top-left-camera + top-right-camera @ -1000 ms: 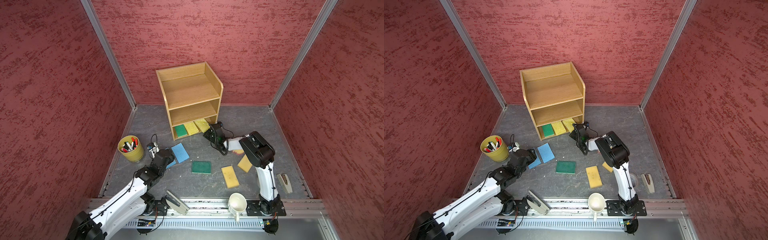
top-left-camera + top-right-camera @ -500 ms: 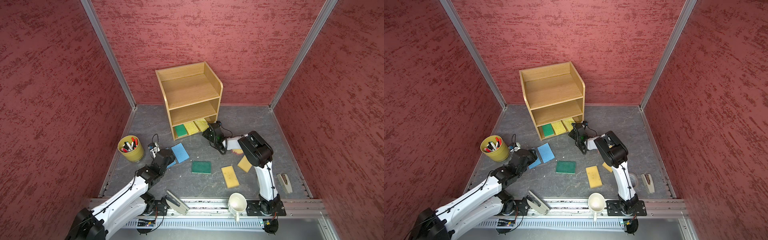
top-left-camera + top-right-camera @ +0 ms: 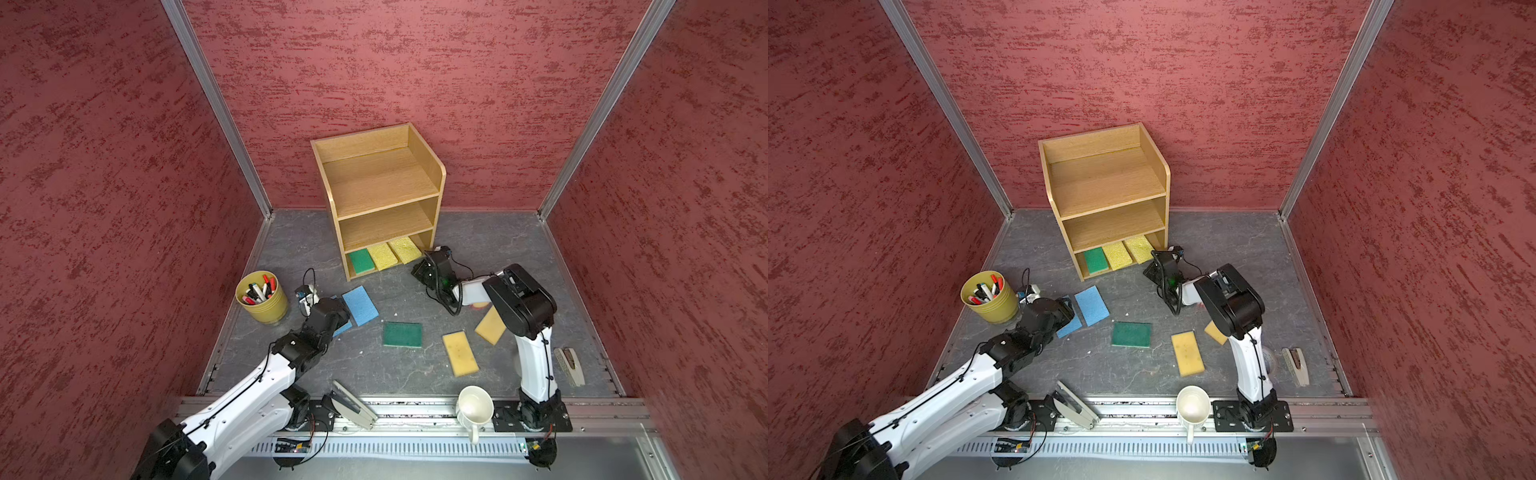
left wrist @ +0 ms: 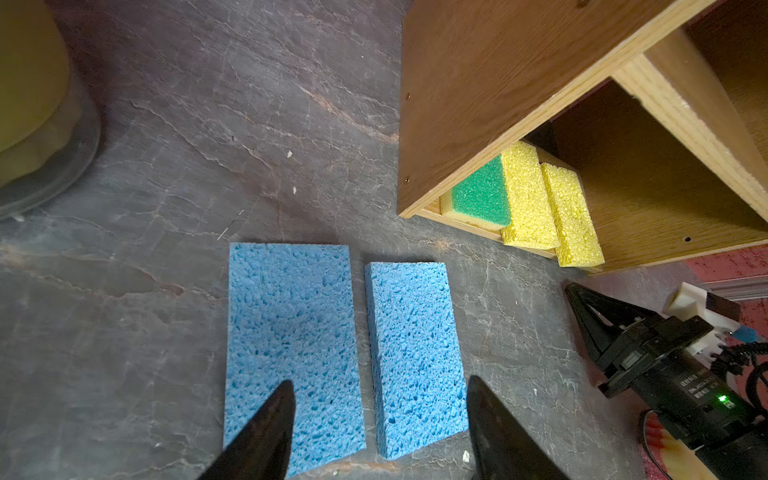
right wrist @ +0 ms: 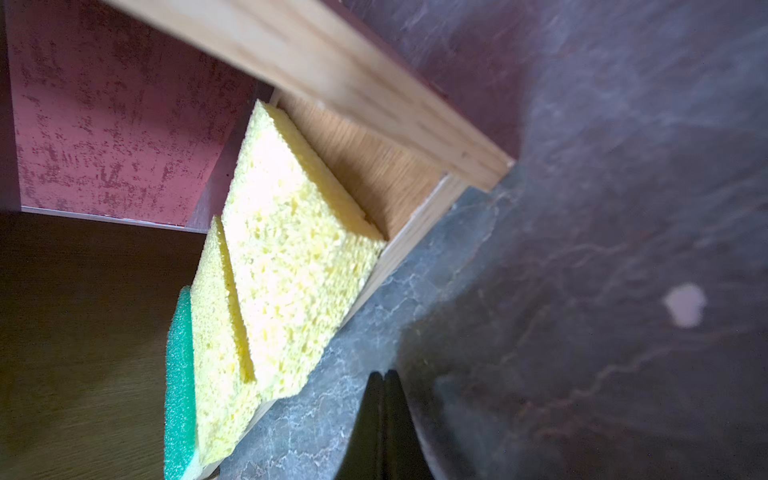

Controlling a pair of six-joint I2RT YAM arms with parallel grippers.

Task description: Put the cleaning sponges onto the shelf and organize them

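Grey floor bears two blue sponges beneath the spread left claw; closed right claw faces the shelf.

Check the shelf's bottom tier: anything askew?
Yes. The outer yellow sponge lies skewed, its edge beside the middle yellow sponge, which seems to overlap the green sponge. Both yellows jut past the front edge of the shelf.

Left arm: stretching forward, low and nearly straight.
Left end effector: holding its fingers apart, pointing downward.
Right arm: standing upright, bending at the elbow, reaching forward-left.
Right end effector: pressing its fingers together, empty.
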